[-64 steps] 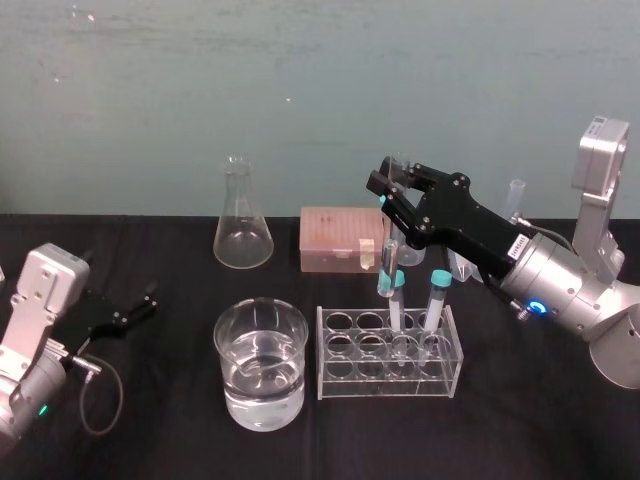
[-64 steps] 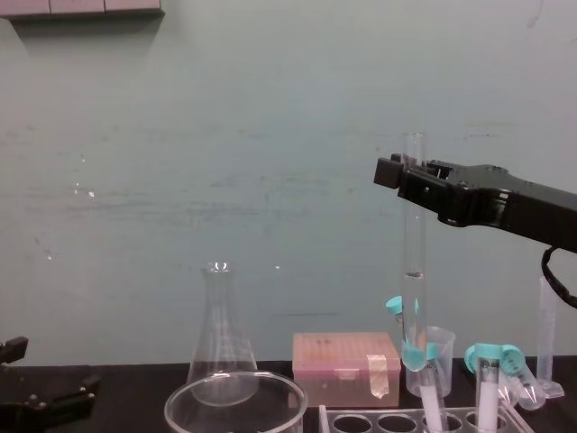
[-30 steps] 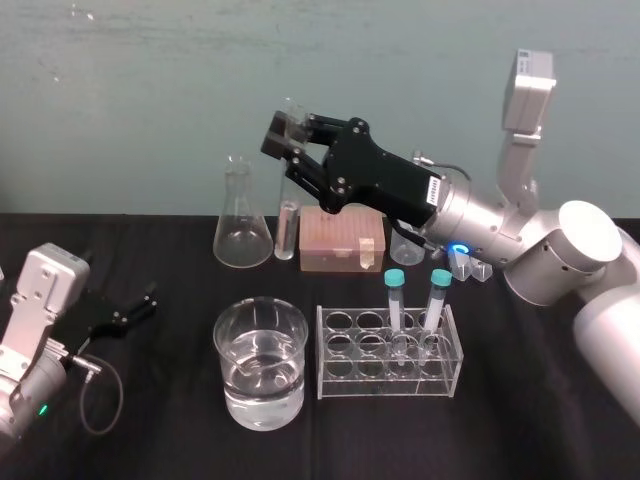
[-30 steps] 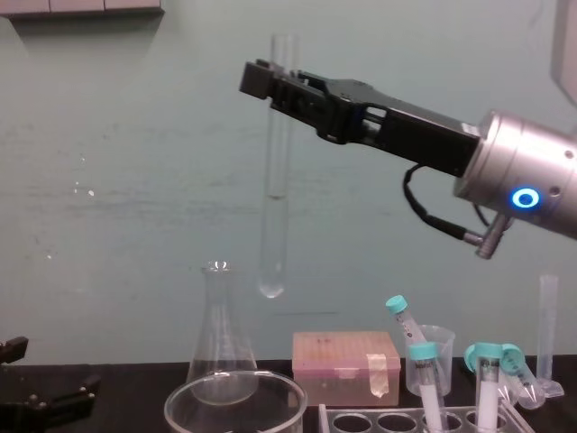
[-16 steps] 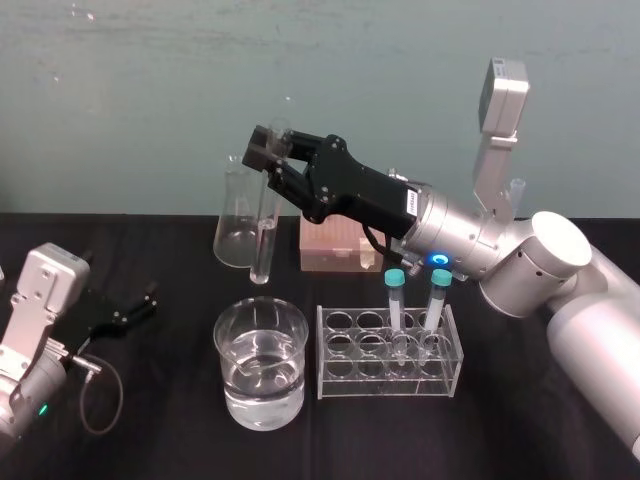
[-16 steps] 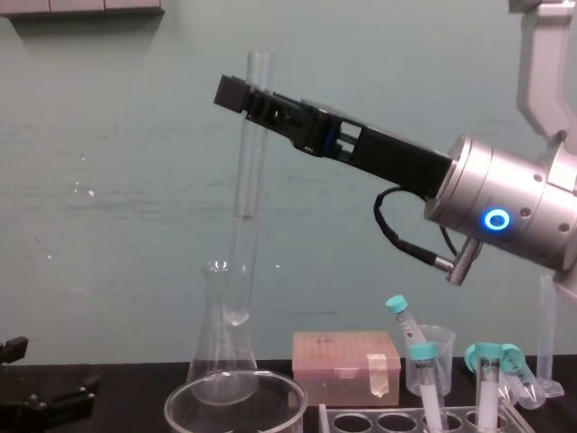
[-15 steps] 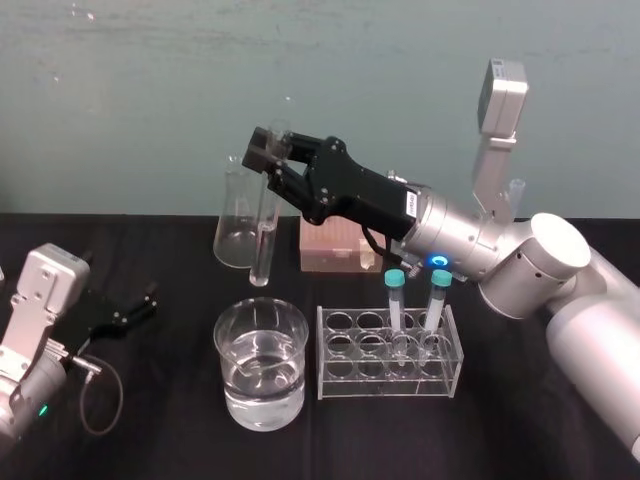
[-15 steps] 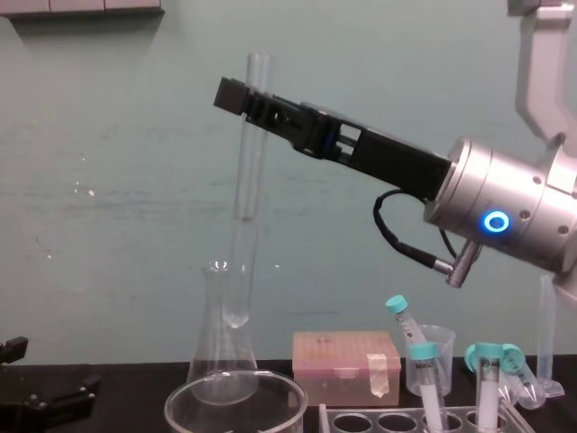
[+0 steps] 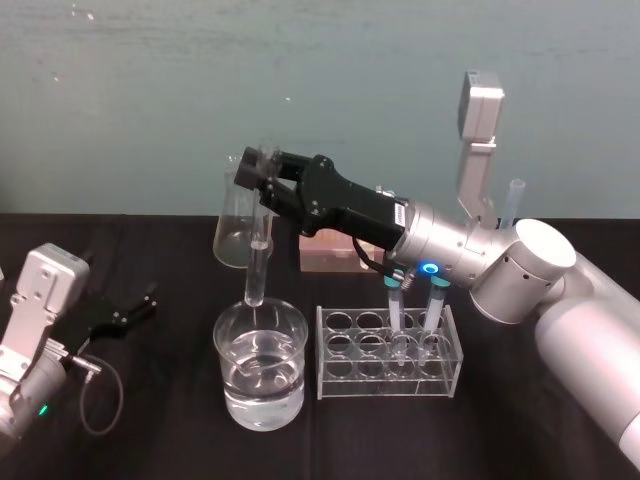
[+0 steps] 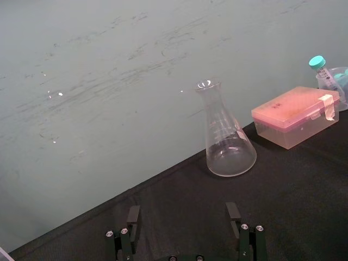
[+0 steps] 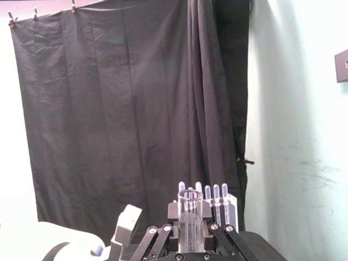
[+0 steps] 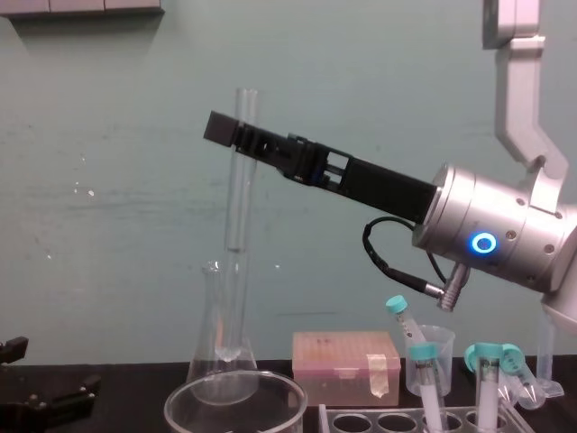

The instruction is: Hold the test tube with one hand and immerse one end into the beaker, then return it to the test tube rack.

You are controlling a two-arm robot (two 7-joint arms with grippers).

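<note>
Below the right gripper (image 9: 262, 176) in the head view, the tube (image 9: 256, 262) is hanging almost upright, and the jaws are clamping it just under its flared rim. Its rounded lower end is sitting over the mouth of the beaker (image 9: 222, 332), above the water and apparently not yet wetted. The rack (image 9: 345, 388) is standing beneath the gripper's forearm, and the flask (image 9: 230, 238) is standing just behind the tube. The left gripper (image 9: 138, 303) is lying well apart from the right one, idle.

Left wrist view: the left gripper (image 10: 182, 215) is showing its fingers (image 10: 133, 213) spread apart and holding nothing. The flask (image 10: 227, 147) is standing ahead of it.

Right wrist view: the right gripper (image 11: 190, 232) is pinching the tube (image 11: 190, 209) between both fingers, with the tube's open mouth pointing upward.

Chest view: the tube (image 12: 238, 207) is leaning slightly off vertical under the right gripper (image 12: 236, 135). Its lower end is hanging above the beaker (image 12: 180, 404).

Hazards, as judged:
- The tube end has to pass inside the rim. An off-centre descent risks glass striking glass and chipping or tipping the beaker.
- The tilt is narrowing that clearance.
- Smooth glass may be slipping in the jaws; a drop would break the tube.
- Lowering too far would drive the tube into the beaker floor.
- The forearm is passing over the capped tubes (image 9: 396, 300); a low return sweep could knock them.
</note>
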